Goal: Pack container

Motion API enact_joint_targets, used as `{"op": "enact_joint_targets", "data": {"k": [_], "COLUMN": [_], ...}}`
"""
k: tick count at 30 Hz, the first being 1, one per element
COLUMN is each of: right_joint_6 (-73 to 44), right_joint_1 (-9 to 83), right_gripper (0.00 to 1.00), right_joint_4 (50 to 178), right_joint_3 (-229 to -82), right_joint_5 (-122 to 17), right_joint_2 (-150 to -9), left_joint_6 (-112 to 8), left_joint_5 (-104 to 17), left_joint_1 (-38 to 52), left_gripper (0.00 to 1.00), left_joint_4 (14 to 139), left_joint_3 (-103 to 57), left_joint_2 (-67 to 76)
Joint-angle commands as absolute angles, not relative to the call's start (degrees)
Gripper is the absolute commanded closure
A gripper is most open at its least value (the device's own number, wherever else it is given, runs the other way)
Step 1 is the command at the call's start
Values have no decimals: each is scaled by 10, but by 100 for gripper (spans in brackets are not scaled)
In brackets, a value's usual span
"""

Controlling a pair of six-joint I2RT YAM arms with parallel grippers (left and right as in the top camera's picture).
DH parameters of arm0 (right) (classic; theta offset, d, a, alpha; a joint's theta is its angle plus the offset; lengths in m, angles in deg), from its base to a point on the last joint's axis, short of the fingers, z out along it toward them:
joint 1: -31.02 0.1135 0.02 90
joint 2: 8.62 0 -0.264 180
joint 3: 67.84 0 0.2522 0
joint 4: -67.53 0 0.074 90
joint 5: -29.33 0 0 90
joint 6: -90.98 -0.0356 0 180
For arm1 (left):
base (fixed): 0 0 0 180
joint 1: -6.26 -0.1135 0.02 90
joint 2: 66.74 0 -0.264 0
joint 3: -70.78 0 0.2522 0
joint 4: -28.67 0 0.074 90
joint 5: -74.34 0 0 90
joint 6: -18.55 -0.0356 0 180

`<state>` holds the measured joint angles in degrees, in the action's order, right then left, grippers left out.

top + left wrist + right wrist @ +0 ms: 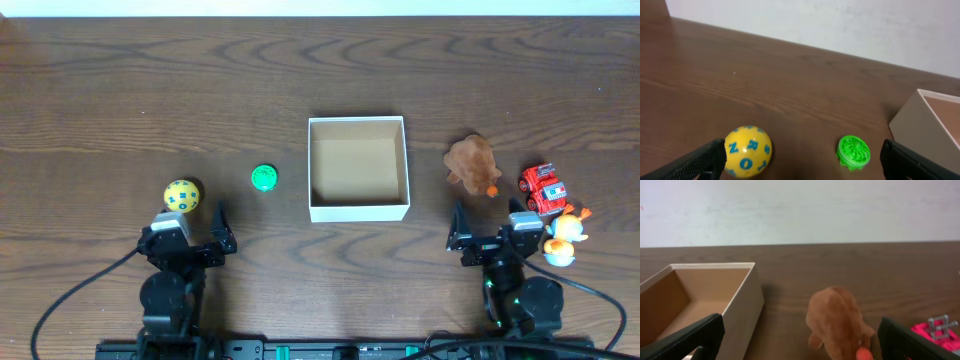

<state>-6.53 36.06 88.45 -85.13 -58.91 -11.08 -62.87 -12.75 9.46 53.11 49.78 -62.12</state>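
The container (358, 208), a square shallow white box with a tan inside, sits at the table's middle and holds nothing. It also shows at the right edge of the left wrist view (927, 120) and at the left of the right wrist view (747, 300). My left gripper (193, 232) is open and empty, just in front of a yellow ball with blue letters (182, 196) (747, 151) and a green disc toy (264, 178) (854, 152). My right gripper (487, 227) is open and empty, in front of a brown plush animal (472, 163) (836, 320).
A red toy truck (542, 189) (939, 330) and a white-and-orange duck figure (563, 238) lie at the right, beside the right gripper. Black cables run from both arm bases at the table's front edge.
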Motion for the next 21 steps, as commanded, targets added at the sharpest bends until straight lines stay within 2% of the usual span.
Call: {"op": "enact_joint_targets", "data": {"k": [1,10,16,21], "right_joint_6": [-88,-53,4,55], "right_joint_1": [355,337,271,180], "right_gripper": [1,1,1,1], "right_joint_4": [903,1066,1295,1487], "right_joint_3": [-932,-1203,-1466,-1662], "right_joint_5": [-595,-597,-559,-544], "right_joint_2": [-150,-432,-666,-836], "left_joint_6": [-624,-624,-622,-621], "left_joint_5": [-136,-135,-136,-136], "left_joint_1": [92,92,92,92], "left_gripper": [2,2,2,2], "left_joint_4": [563,755,882,902], "left_joint_3": [394,135,11,0], "left_joint_2": [-565,-333,-224,-197]}}
